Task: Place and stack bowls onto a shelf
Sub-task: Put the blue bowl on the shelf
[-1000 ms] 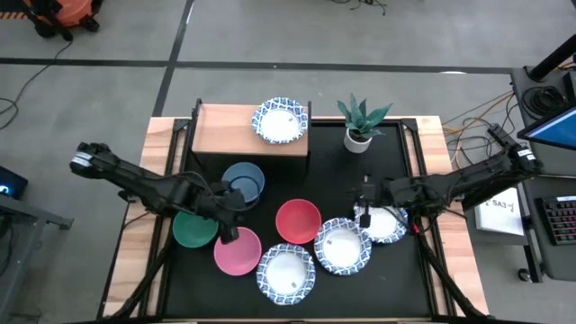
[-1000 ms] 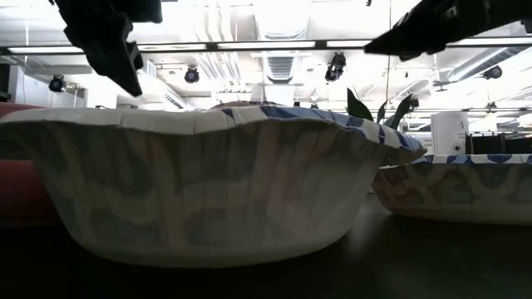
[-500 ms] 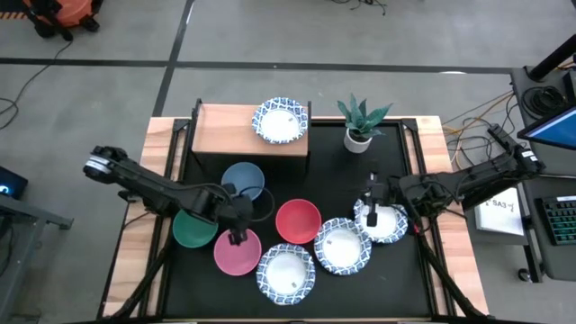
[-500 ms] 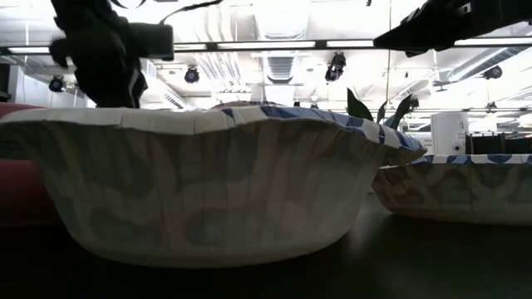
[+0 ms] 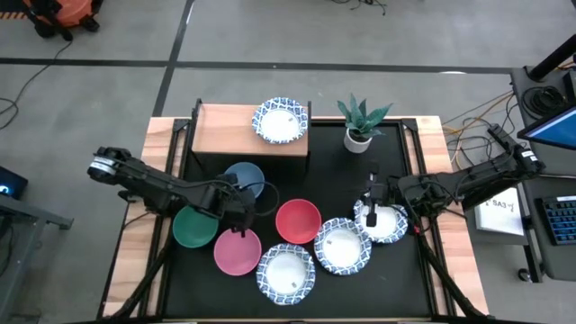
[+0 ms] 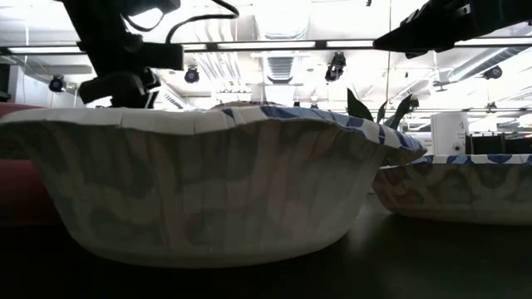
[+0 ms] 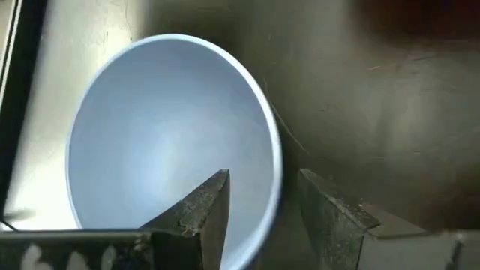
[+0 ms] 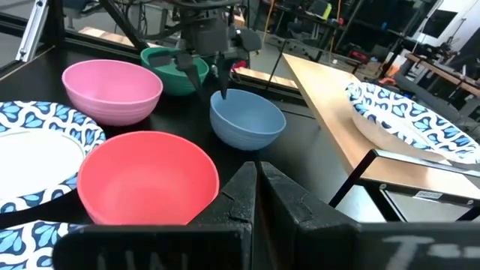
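The blue bowl (image 5: 241,176) (image 7: 165,135) stands on the black table just near of the shelf (image 5: 229,130), which bears one patterned bowl (image 5: 281,121). My left gripper (image 7: 262,202) (image 8: 208,84) points down, open, at the blue bowl's rim (image 7: 274,161): one finger stands inside the bowl, the other outside, and I cannot tell if either touches. Green (image 5: 193,227), pink (image 5: 238,252) and red (image 5: 298,221) bowls stand near it. My right gripper (image 5: 371,200) (image 8: 256,184) is shut and hovers over a patterned bowl (image 5: 385,222).
Two more patterned bowls (image 5: 286,274) (image 5: 342,246) stand along the table's near side; one (image 6: 208,183) fills the low view. A potted plant (image 5: 360,121) stands right of the shelf. Bare black table lies between the shelf and the red bowl.
My left gripper has moved from over the pink and green bowls toward the table's far edge and come down at the blue bowl's rim. The bowls have stayed where they were.
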